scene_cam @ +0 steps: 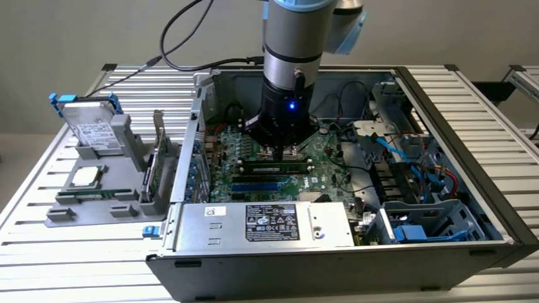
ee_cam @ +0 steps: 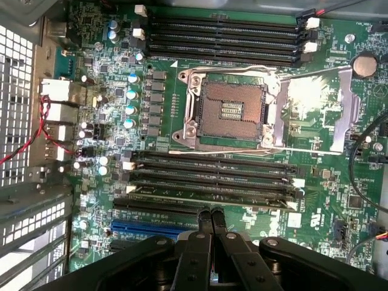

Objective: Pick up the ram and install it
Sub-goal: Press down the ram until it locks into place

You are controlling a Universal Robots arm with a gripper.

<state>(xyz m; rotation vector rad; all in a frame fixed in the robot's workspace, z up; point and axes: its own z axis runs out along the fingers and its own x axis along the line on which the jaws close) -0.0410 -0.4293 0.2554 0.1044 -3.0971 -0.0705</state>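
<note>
The ram (scene_cam: 274,168) is a long thin green stick with dark chips. It stands on edge in one of the memory slots of the motherboard (scene_cam: 329,161) inside the open computer case. In the wrist view the ram (ee_cam: 212,195) fills the slot nearest the fingers, and the other slots of that bank are bare. My gripper (scene_cam: 284,151) hangs straight down over the stick's middle. Its two black fingers (ee_cam: 200,242) are shut tip to tip with nothing between them, and the gripper (ee_cam: 211,212) sits just at the ram's upper edge. Whether the tips touch it I cannot tell.
An open processor socket (ee_cam: 233,112) lies beyond the slots. A silver power supply (scene_cam: 261,224) walls the case front. Blue and black cables (scene_cam: 413,158) crowd the exterior view's right. Outside, a grey holder (scene_cam: 93,208) carries a hard drive (scene_cam: 93,129), a processor chip (scene_cam: 87,177) and an expansion card (scene_cam: 156,164).
</note>
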